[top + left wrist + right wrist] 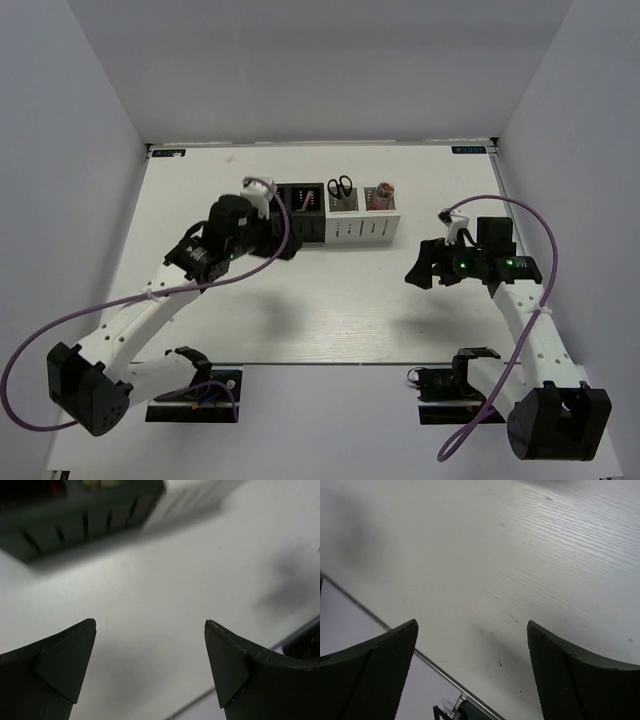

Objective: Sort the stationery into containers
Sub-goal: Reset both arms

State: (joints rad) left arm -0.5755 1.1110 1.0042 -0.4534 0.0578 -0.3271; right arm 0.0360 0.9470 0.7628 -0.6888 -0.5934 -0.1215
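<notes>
Boxes (pixel 345 230): slotted, black and white, one row, far middle of table (pixel 300 320). Scissors (pixel 340 187): black-handled, upright in a white box. Left gripper (pixel 150 625), right gripper (pixel 472 625): wide apart, empty.

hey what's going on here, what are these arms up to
Two robot arms are sorting stationery into a row of containers. Neither holds anything: the left gripper is open near a black container, the right gripper open over bare table. The scissors already stand in a white container.
</notes>
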